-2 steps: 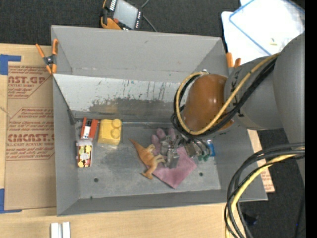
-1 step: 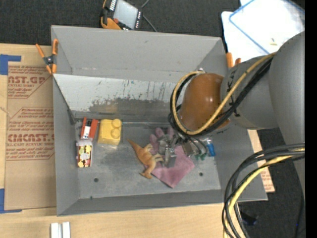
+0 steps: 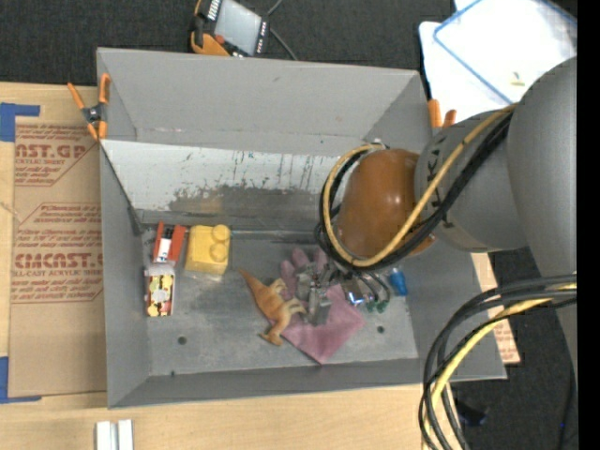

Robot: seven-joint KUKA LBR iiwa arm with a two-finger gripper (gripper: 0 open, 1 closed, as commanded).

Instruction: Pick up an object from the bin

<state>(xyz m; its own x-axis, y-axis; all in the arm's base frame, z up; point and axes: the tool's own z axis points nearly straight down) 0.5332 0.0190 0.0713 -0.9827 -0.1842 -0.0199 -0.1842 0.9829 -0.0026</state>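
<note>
Grey bin (image 3: pixel 234 111), viewed from above. Arm in from right; brown cover (image 3: pixel 375 204) at wrist, looped with yellow-black cables, above right half of bin.

Gripper (image 3: pixel 317 296) down low near floor, right of centre, closer to front wall than back. Claw state: cannot tell, lost in shadow and clutter.

Under and just in front of gripper: purple cloth (image 3: pixel 328 336), flat and crumpled, spread toward front wall. Gripper at cloth's back edge; contact unclear.

Just left of gripper, touching cloth: orange dinosaur (image 3: pixel 270 303), lying on floor.

Just behind gripper: mauve lump (image 3: pixel 298 262), ridged; hard to say whether part of cloth or separate.

Right of gripper, below wrist: blue bit (image 3: pixel 398 282) and green bit (image 3: pixel 377 300), both partly hidden, kind unclear.

Well apart, near left wall: yellow block (image 3: pixel 207 249), two studs on top. Red-and-white box (image 3: pixel 169 242) just beside it, on left. Pale box (image 3: pixel 159 291) with coloured dots in front of red-and-white one, toward front-left corner.
</note>
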